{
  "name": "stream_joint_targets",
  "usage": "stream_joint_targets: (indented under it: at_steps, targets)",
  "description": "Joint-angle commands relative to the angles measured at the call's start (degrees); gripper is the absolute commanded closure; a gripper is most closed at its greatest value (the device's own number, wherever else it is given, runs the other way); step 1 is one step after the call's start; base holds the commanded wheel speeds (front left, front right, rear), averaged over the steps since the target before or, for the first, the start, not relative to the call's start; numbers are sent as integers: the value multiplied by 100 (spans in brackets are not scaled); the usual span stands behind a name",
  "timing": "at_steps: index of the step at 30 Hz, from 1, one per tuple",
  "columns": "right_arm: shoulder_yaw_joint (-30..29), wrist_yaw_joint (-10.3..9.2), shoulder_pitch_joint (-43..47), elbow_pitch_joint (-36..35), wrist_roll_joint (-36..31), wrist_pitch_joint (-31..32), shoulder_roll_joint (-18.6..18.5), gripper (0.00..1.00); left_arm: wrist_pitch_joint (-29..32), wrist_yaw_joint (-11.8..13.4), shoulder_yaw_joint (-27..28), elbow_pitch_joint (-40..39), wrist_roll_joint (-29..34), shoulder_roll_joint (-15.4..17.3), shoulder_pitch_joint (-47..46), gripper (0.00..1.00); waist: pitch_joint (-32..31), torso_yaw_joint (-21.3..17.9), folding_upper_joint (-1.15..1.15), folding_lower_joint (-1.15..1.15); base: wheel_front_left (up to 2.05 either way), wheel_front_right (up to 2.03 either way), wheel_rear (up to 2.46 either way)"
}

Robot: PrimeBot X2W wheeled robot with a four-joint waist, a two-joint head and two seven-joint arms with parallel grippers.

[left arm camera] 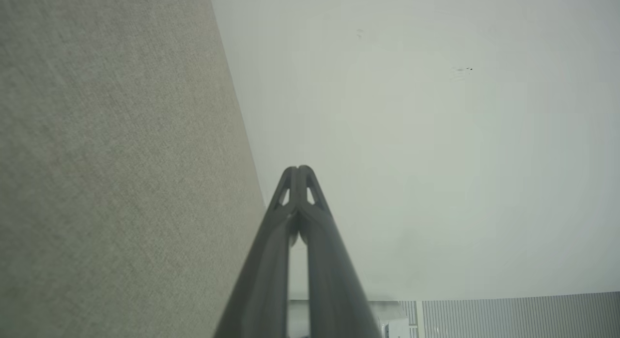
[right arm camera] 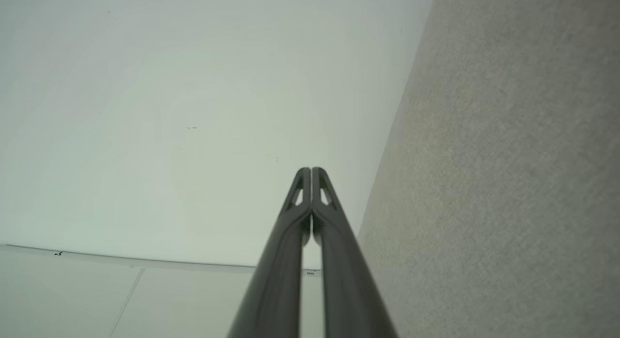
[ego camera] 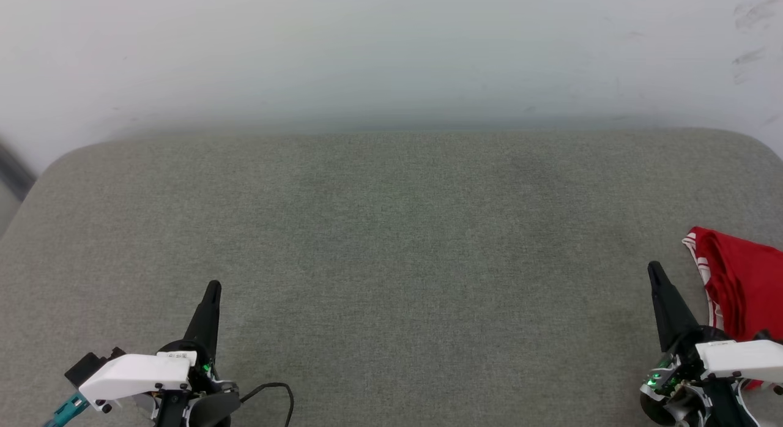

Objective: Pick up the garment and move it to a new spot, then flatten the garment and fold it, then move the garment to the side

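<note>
The garment (ego camera: 743, 286), bright red with white striped edging, lies folded at the right edge of the grey fabric surface (ego camera: 391, 243), partly cut off by the head view's border. My right gripper (ego camera: 655, 270) is shut and empty, its tips just left of the garment and apart from it. At the lower left my left gripper (ego camera: 213, 287) is shut with nothing in it, far from the garment. Both wrist views show tips pressed together, the left gripper (left arm camera: 298, 169) and the right gripper (right arm camera: 310, 170), pointing toward the pale wall.
A pale wall (ego camera: 391, 54) rises behind the surface's rounded far edge. A black cable (ego camera: 272, 390) loops by the left wrist. The surface's wide middle lies bare between the two grippers.
</note>
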Motion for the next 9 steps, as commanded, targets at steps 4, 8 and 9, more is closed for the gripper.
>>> stream_joint_targets:
  at_steps: [4,8,9]
  targets:
    - [-32,-2,-114,51,224,23,28,100,60,-83,79,28,-174,-52,-113,100,1,20,0,0,0,0,0]
    - [-45,-2,-137,86,366,37,36,100,110,-119,120,44,-285,-81,-99,100,1,39,0,0,0,0,0]
    - [-48,-2,-141,96,407,39,37,100,116,-124,133,50,-319,-90,-102,100,1,44,0,0,0,0,0]
